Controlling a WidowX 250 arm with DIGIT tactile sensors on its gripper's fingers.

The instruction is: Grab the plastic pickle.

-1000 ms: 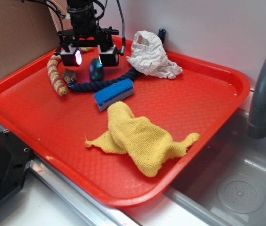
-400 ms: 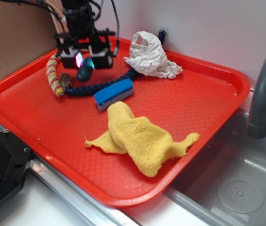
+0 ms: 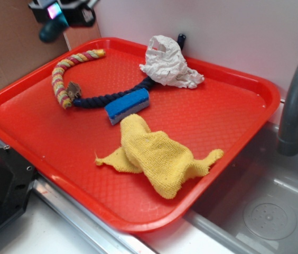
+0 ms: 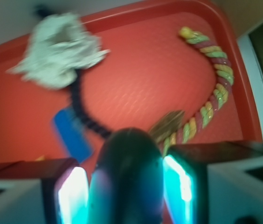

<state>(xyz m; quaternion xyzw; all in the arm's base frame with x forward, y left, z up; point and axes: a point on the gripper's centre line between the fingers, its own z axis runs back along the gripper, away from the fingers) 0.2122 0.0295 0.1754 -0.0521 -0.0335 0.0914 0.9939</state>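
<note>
High above the back-left corner of the tray sits the tool (image 3: 58,21), its two lit fingers closed tight on the plastic pickle (image 3: 50,30), which hangs between them, dark teal and clear of everything below. From the wrist view the pickle (image 4: 128,179) fills the gap completely, both glowing pads (image 4: 177,186) pressed against its smooth sides, no daylight on either flank. Down below the tool lies the red tray (image 3: 43,143), and it carries the whole collection. Nearest under the tool is the striped rope (image 3: 64,71), pink, yellow and green, curving in an arc, with a small brown lumpy piece (image 3: 74,90) touching its lower end. From that same spot the dark navy rope (image 3: 106,98) runs away from the tool toward the far rim, passing under the crumpled white paper (image 3: 167,63). Just beside the navy rope, on the side farther from the tool, rests the blue sponge (image 3: 128,105). Farther off again, toward the tray's near edge, the yellow cloth (image 3: 159,156) lies rumpled and spread. Well beyond the tray, on the side opposite the tool, a grey faucet (image 3: 297,100) stands over the metal sink (image 3: 265,211).
</note>
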